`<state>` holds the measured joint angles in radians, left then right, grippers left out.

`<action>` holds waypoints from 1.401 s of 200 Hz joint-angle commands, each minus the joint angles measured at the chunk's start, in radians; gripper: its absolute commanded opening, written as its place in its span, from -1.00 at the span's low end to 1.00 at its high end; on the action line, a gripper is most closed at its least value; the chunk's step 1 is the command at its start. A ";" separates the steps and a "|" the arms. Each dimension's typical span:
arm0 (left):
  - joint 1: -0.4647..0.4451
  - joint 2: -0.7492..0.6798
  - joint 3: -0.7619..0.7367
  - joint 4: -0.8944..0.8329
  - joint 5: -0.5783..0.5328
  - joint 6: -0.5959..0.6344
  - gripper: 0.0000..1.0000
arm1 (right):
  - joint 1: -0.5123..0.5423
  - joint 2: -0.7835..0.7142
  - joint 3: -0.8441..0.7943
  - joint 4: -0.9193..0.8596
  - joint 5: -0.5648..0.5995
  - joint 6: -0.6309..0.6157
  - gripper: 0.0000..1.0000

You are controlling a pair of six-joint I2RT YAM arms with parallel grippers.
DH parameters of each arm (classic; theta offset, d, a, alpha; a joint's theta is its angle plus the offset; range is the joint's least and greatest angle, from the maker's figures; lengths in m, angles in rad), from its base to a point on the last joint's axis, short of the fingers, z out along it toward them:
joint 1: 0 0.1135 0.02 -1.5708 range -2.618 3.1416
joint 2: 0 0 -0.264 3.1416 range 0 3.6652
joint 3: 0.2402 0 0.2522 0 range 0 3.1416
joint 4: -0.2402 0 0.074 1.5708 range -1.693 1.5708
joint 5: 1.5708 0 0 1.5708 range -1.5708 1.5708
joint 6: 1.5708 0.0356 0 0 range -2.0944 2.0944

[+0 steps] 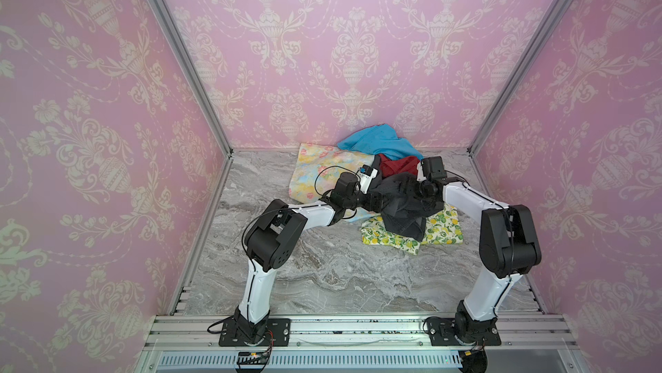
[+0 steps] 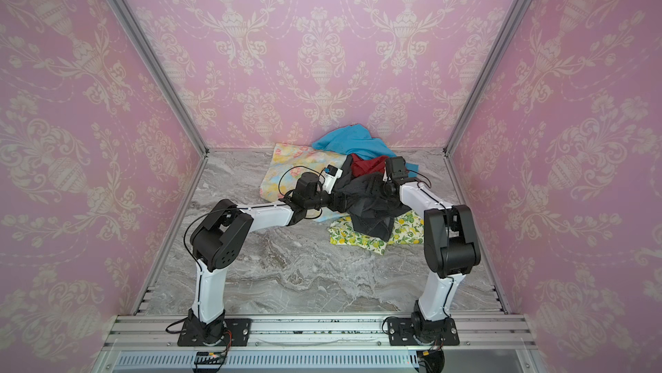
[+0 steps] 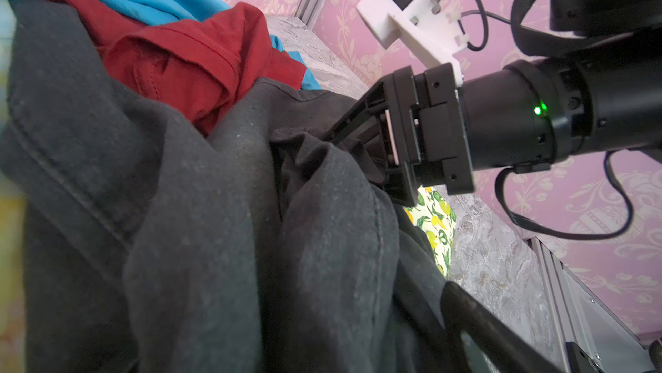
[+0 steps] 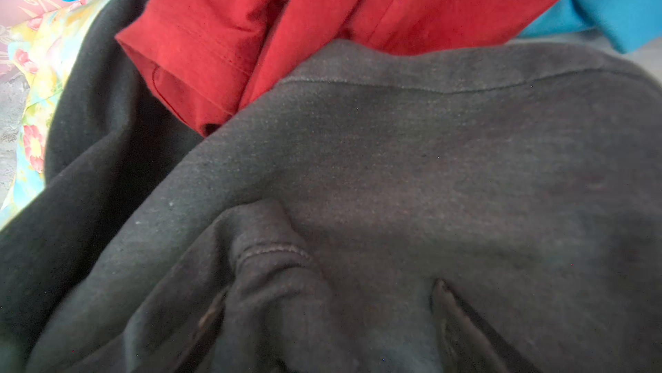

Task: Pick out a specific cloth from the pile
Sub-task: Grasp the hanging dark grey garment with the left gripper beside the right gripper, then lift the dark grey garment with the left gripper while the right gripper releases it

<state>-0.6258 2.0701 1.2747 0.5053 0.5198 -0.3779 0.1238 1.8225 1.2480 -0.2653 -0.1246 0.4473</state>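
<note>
Clearly the job is only partly done: the dark cloth (image 1: 404,206) is singled out and lies on top of the pile (image 2: 369,167) at the back of the bench (image 1: 322,274), but it is not lifted clear. Its lower end hangs over a lemon-print cloth (image 1: 444,226) and its upper edge touches a red cloth (image 4: 322,13). The left pincer (image 1: 376,200) stands wide open with the cloth draped over it, gripping nothing that I can see. The right pincer (image 3: 358,156) also has its fingers spread, with a raised fold lying loose between them, not squeezed. So a firm grip, the lift and the carrying away from the heap are, as I judge it, all left to do. The cloth itself is charcoal, thick and faintly fuzzy, crossed by stitched seams and rumpled into heavy folds
</note>
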 commanded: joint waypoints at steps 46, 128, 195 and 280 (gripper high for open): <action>-0.057 0.024 0.026 -0.198 0.064 0.161 0.99 | 0.006 0.028 -0.010 0.013 -0.035 0.027 0.70; -0.115 0.138 0.187 -0.314 -0.093 0.251 0.68 | 0.005 0.004 -0.018 0.010 -0.033 0.028 0.74; -0.121 0.110 0.268 -0.256 -0.101 0.204 -1.00 | 0.005 -0.119 -0.015 -0.027 -0.005 0.016 0.74; -0.121 -0.074 0.286 -0.175 -0.108 0.146 -1.00 | 0.005 -0.492 -0.027 -0.059 0.164 -0.099 1.00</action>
<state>-0.7307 2.1101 1.5093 0.2447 0.4076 -0.2077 0.1249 1.3998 1.2438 -0.3260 -0.0174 0.4057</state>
